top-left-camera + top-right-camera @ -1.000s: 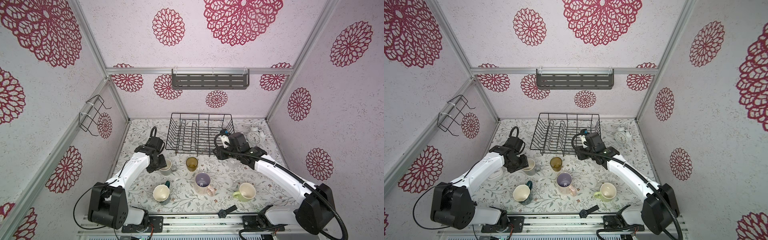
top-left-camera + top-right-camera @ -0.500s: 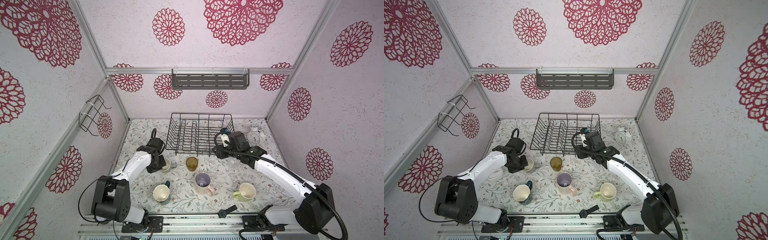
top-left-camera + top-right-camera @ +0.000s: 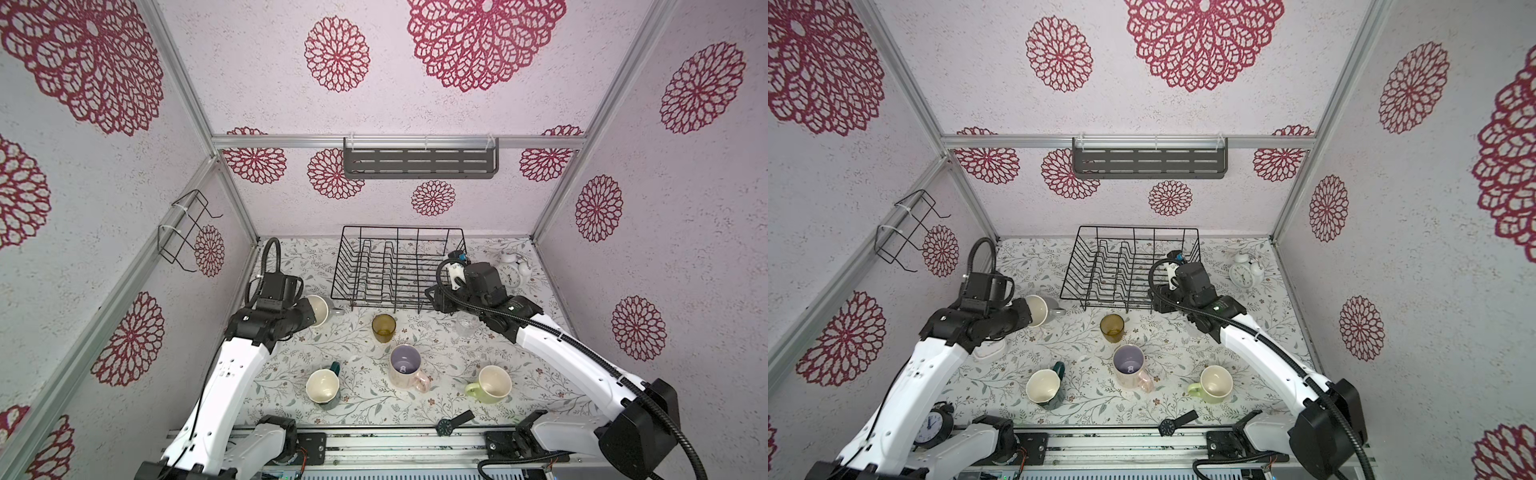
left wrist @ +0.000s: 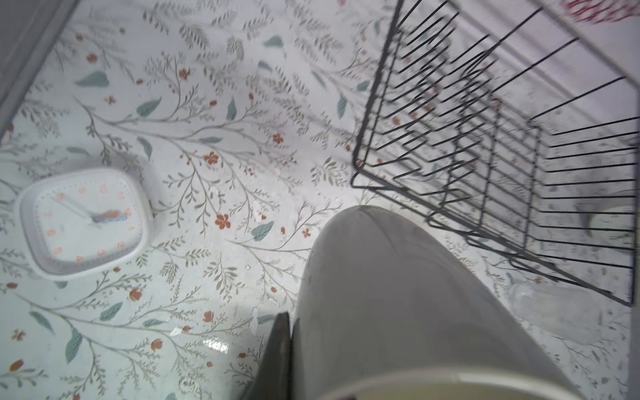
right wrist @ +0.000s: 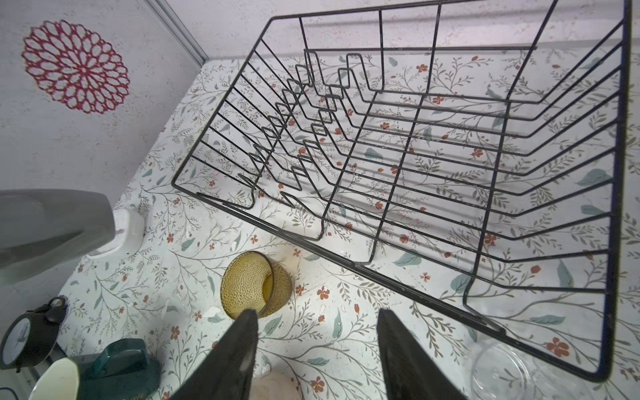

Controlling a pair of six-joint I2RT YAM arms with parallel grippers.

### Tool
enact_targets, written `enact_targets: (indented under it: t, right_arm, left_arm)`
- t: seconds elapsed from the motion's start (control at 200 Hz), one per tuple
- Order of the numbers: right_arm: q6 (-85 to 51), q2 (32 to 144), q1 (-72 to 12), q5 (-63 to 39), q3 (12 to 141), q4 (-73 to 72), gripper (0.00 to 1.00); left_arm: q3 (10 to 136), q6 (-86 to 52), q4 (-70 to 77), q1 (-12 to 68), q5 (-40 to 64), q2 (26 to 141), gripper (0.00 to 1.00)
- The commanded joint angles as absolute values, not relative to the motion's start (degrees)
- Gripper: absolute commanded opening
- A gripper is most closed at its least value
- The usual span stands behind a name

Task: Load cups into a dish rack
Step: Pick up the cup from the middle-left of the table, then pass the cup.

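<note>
Left arm reaches forward, its end effector (image 3: 311, 316) clenched on the tilted grey mug (image 3: 319, 308); right end effector (image 5: 316, 313) stands released beside the dish rack (image 3: 386, 270).

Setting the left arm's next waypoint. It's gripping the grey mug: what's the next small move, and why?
Probably carry the grey mug up and across, over the near left corner of the dish rack. The left gripper is shut on the mug and holds it tilted just beside that corner. The rack holds nothing, so any slot looks free.
</note>
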State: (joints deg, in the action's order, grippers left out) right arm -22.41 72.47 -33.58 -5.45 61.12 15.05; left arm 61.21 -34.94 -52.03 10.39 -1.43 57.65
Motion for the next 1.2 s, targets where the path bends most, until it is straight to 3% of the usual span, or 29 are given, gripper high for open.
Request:
enact_targets:
  t: [0.0, 0.135, 0.155, 0.305, 0.49, 0.816, 0.921, 1.051, 1.191]
  right_arm:
    - [-26.4, 70.7, -33.7, -14.6, 60.9, 7.4, 0.60]
    - [-31.3, 72.5, -33.7, -31.9, 61.4, -0.3, 0.64]
    - [-32.8, 72.9, -33.7, -35.2, 61.2, -2.4, 0.68]
    - [-51.1, 74.7, -34.3, -46.7, 56.0, -22.3, 0.70]
    - [-67.7, 78.5, -35.9, -49.7, 52.9, -37.6, 0.71]
    - [-84.6, 85.5, -40.5, -51.5, 52.9, -59.3, 0.70]
    - [-90.5, 88.1, -41.0, -50.5, 53.0, -67.0, 0.66]
    - [-89.8, 89.7, -41.9, -51.0, 54.7, -64.9, 0.59]
    - [-90.2, 90.9, -42.2, -50.8, 55.5, -64.8, 0.46]
  left_arm:
    - [58.4, -32.4, -35.4, 10.3, 7.1, 53.0, 0.00]
    - [51.2, -32.5, -14.5, 10.8, 17.3, 50.6, 0.00]
    - [50.8, -32.5, -12.5, 10.9, 17.8, 50.7, 0.00]
    - [53.3, -29.6, -9.8, 11.6, 24.2, 54.1, 0.00]
    - [54.1, -27.4, -7.1, 12.7, 29.6, 57.2, 0.00]
    - [51.9, -24.2, -1.2, 14.5, 32.3, 59.6, 0.00]
    - [53.0, -23.4, -1.9, 15.1, 31.9, 60.4, 0.00]
    - [53.4, -22.7, -1.8, 15.6, 31.8, 61.5, 0.00]
    - [54.4, -21.8, -2.8, 15.8, 31.1, 62.5, 0.00]
